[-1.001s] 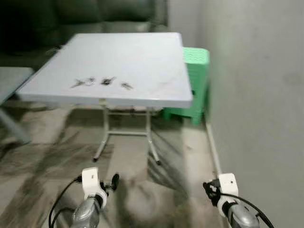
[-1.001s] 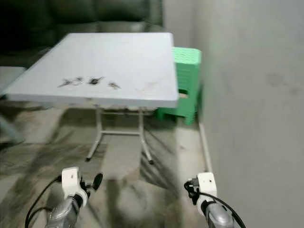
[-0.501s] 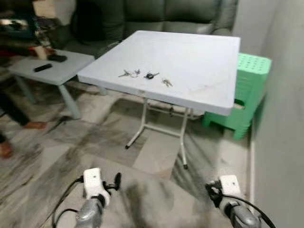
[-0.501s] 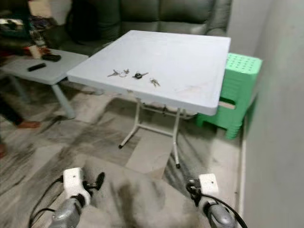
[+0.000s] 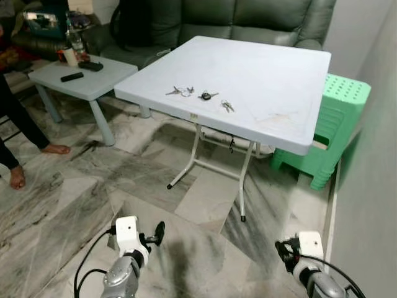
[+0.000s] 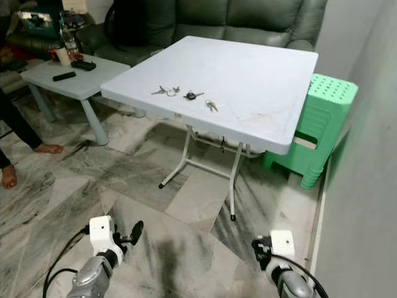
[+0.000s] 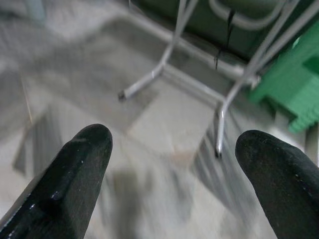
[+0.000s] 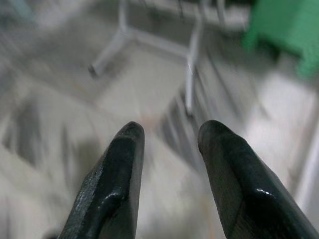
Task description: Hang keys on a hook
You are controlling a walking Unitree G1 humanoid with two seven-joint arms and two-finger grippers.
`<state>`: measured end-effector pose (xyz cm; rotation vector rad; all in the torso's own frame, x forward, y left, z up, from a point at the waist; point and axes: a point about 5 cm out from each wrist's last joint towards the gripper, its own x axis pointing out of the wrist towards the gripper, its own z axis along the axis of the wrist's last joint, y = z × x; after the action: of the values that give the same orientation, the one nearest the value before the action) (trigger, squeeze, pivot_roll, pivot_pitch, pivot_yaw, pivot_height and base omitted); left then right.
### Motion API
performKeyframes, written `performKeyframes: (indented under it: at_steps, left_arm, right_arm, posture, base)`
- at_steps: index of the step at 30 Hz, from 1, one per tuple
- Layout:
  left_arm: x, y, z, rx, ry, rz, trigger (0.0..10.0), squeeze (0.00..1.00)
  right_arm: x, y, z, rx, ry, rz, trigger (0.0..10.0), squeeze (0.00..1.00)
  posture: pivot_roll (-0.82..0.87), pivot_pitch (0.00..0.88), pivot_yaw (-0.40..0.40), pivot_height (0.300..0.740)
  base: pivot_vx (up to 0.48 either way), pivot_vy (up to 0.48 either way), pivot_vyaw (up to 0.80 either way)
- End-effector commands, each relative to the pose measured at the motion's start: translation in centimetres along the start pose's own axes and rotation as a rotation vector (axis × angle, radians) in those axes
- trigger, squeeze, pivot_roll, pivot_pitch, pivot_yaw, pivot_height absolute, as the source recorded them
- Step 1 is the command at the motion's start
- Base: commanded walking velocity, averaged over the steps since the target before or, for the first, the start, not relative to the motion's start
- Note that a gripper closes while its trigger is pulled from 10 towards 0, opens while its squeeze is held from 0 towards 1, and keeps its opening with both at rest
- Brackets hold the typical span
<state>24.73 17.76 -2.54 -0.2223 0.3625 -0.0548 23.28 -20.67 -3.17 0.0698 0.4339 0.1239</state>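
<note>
Keys (image 5: 182, 92) lie in three small bunches near the front edge of a white folding table (image 5: 273, 74), a little apart from one another: one bunch with a ring on the left, a black-headed key (image 5: 205, 95) in the middle, and a small pair (image 5: 227, 105) on the right; nothing touches them. Both arms are low over the marble floor (image 5: 74, 205), well apart from the table; the left gripper (image 7: 172, 169) has its two black fingers (image 7: 70, 174) spread wide with nothing between them; the right gripper (image 8: 167, 169) has its fingers (image 8: 117, 184) parted by a narrower gap, also with nothing held. A green plastic stool (image 5: 338, 124) stands just beside the table, against the wall (image 5: 372, 186); a dark sofa (image 5: 248, 18) is behind; a low table (image 5: 80, 77) with a remote and a bottle stands to the left, and a person's bare feet (image 5: 37, 161) are at the left edge.
</note>
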Motion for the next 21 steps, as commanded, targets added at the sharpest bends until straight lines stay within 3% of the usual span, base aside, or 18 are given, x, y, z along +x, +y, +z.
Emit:
performKeyframes:
  at_steps: [1,4,6,7,13,21]
  left_arm:
    - [0.6,0.0,2.1,0.023,-0.101,-0.031,10.0,0.00]
    - [0.9,-0.3,4.9,0.053,-0.234,-0.071,10.0,0.00]
    - [0.9,-0.4,5.3,0.055,-0.249,-0.077,10.0,0.00]
    - [0.9,-0.5,6.3,0.077,-0.292,-0.092,10.0,0.00]
    - [0.8,-1.0,8.6,0.077,-0.387,-0.108,10.0,0.00]
    - [-0.4,-3.0,10.6,0.127,-0.487,-0.169,10.0,0.00]
  right_arm:
    - [0.8,0.0,2.5,-0.005,-0.126,0.025,10.0,0.00]
    - [1.4,0.7,5.9,-0.025,-0.294,0.076,10.0,0.00]
    - [1.4,0.8,6.4,-0.029,-0.314,0.082,10.0,0.00]
    - [1.4,1.0,7.6,-0.052,-0.370,0.098,10.0,0.00]
    - [1.1,1.6,10.2,-0.105,-0.478,0.136,10.0,0.00]
    - [0.0,3.2,13.2,-0.081,-0.599,0.184,10.0,0.00]
  posture:
    - [-0.01,0.000,-0.023,0.721]
    - [-0.02,0.000,-0.018,0.721]
    - [-0.02,0.000,-0.018,0.721]
    - [-0.02,0.000,-0.018,0.721]
    - [-0.01,0.000,-0.025,0.721]
    - [-0.01,0.000,-0.030,0.721]
  base:
    - [0.000,0.000,0.00]
    - [0.000,0.000,0.00]
    - [0.000,0.000,0.00]
    - [0.000,0.000,0.00]
    - [0.000,0.000,0.00]
    - [0.000,0.000,0.00]
